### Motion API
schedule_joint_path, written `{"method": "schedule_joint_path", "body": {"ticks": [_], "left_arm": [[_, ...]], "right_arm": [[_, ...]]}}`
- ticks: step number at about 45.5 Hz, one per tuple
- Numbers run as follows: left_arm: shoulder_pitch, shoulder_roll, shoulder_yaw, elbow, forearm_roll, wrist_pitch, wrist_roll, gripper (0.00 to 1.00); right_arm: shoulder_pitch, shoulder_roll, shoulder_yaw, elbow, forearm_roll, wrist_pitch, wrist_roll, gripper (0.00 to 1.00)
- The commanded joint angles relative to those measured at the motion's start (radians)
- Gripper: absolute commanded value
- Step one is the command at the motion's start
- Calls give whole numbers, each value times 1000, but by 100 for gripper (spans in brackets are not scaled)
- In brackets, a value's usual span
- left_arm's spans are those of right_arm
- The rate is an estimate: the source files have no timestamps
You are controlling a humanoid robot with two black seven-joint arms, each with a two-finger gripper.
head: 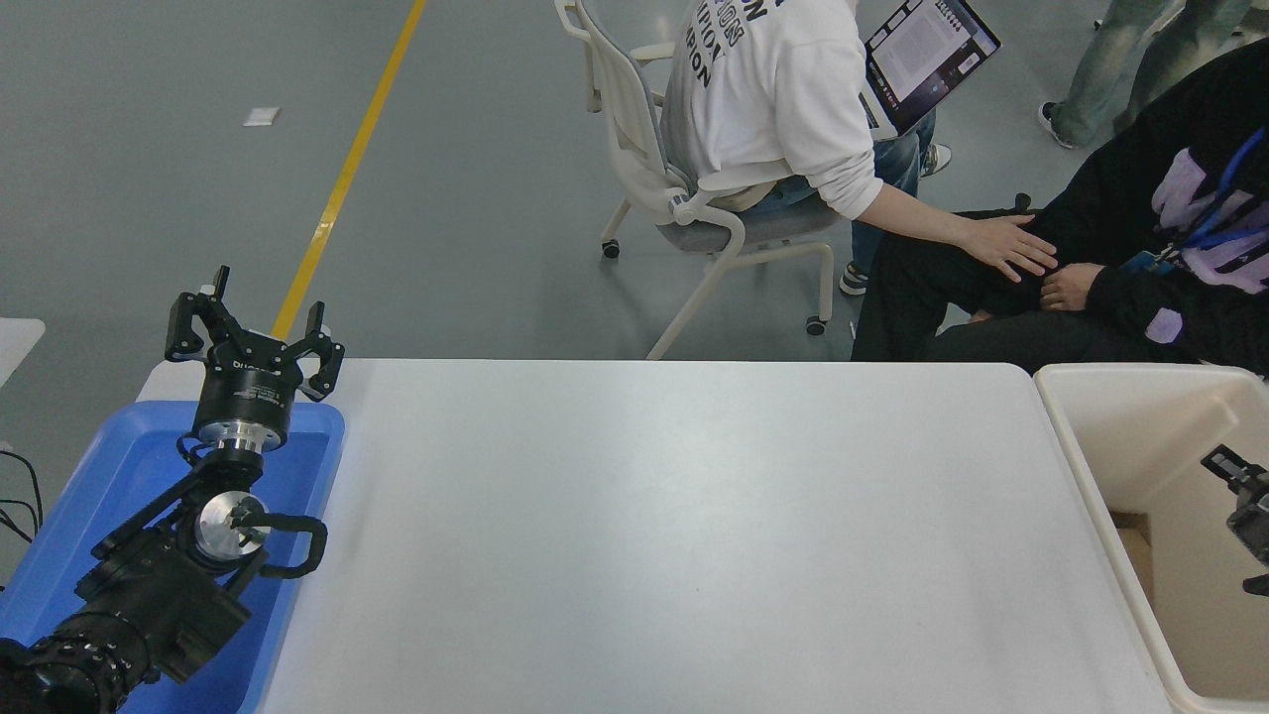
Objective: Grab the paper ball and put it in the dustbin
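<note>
The cream-white dustbin (1083,474) stands at the table's right end, cut off by the picture's edge. My right gripper (1245,494) comes in from the right edge and hangs over the inside of the bin; only a small black part of it shows. The paper ball does not show as a ball. A tan-brown patch (1133,547) lies low inside the bin by its left wall, and I cannot tell what it is. My left arm is parked at the lower left, its gripper (255,325) open and pointing away over the blue tray.
A shallow blue tray (119,466) sits at the table's left end under the left arm. The white table (674,535) lies between tray and bin. Two people sit beyond the far edge, one on a white chair (654,169) with a laptop.
</note>
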Motion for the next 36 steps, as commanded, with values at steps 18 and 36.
{"method": "schedule_joint_path", "body": {"ticks": [18,36], "left_arm": [[0,0,1,1,0,0,0,99],[0,-2,1,-1,0,0,0,99]], "right_arm": [[664,-146,-438,764,2,18,-2,100],[1129,-58,-628,1119,15,390,0,100]]}}
